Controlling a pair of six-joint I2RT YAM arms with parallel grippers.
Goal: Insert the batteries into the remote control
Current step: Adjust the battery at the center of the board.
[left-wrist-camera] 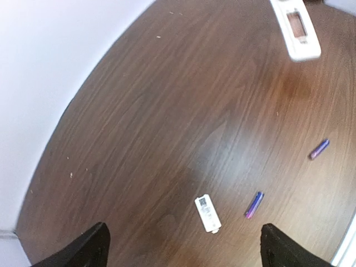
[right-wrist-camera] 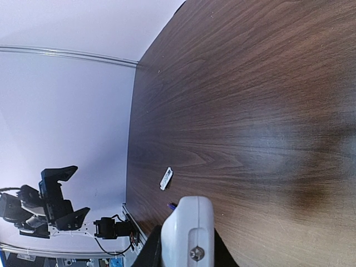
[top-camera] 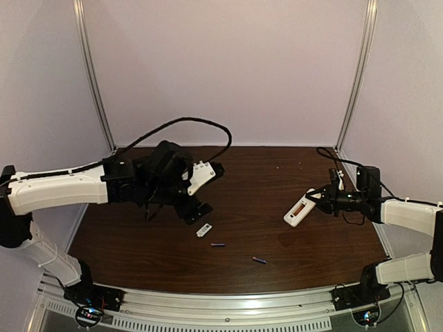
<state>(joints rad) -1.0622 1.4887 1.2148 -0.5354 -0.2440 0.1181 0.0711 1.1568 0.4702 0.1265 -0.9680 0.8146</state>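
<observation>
Remote control: slim white bar, raised off table at right, tilted, reddish compartment showing. Batteries: purple, lying flat near front edge; second battery apart, further right.

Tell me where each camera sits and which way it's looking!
Top external: above and behind the arms, looking down at the dark wooden table; both arms show, left hand open, right hand gripping the slim white plastic remote control.
Left wrist: on the left arm, looking down the table; only its two black fingertips show.
Right wrist: on the right arm, looking along the table toward the left arm; the remote sits at its bottom edge.
Shared: all three see the small white cover piece and a thin purple battery.
</observation>
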